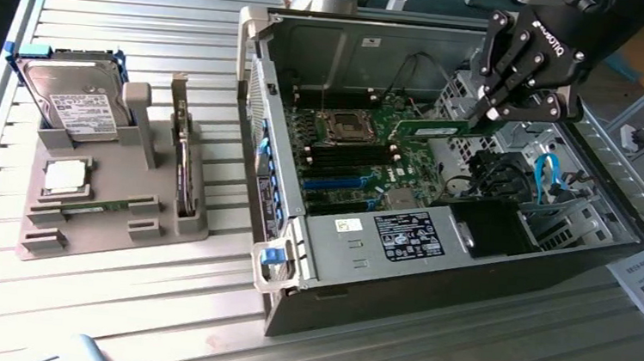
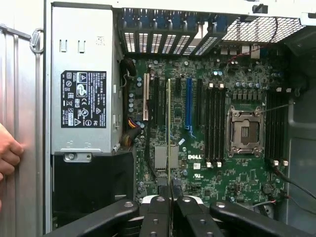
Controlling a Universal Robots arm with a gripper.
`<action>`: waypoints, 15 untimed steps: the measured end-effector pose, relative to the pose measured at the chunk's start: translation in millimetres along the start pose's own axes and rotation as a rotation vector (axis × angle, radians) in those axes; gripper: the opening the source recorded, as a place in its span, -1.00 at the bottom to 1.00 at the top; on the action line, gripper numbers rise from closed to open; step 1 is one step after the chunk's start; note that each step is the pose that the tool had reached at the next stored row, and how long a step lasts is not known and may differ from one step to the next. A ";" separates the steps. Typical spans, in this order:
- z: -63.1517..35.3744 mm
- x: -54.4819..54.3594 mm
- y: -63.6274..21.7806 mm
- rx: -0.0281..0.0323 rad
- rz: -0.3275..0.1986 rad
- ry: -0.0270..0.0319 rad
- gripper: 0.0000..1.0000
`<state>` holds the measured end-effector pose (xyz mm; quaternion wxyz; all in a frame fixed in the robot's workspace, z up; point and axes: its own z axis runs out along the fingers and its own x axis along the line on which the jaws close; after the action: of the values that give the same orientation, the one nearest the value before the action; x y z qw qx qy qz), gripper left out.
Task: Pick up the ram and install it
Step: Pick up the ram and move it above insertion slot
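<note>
Hanging at two o'clock in the exterior view, the gripper [image 1: 488, 116] is clenched on the ram [image 1: 430, 126], which juts toward nine o'clock above the motherboard [image 1: 409, 166] in the open case [image 1: 430, 275]. From the wrist, the ram [image 2: 169, 128] stands edge-on between the fingers [image 2: 157, 210], over the board beside the blue slot [image 2: 188, 106].

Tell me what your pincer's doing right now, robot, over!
Pincer shut on the ram. Ram held above the motherboard inside the case, not slotted in yet. A hand sits by the case's outer wall, clear of the ram.
</note>
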<state>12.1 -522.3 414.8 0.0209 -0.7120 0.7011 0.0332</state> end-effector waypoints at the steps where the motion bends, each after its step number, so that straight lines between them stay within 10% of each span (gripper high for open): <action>1: 0.2 -1.7 0.0 0.0000 0.000 0.0000 -0.76; 15: 7.9 -31.9 0.3 0.0018 0.015 -0.0004 -0.76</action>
<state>11.2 -489.8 409.4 0.0214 -0.7068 0.7063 0.0329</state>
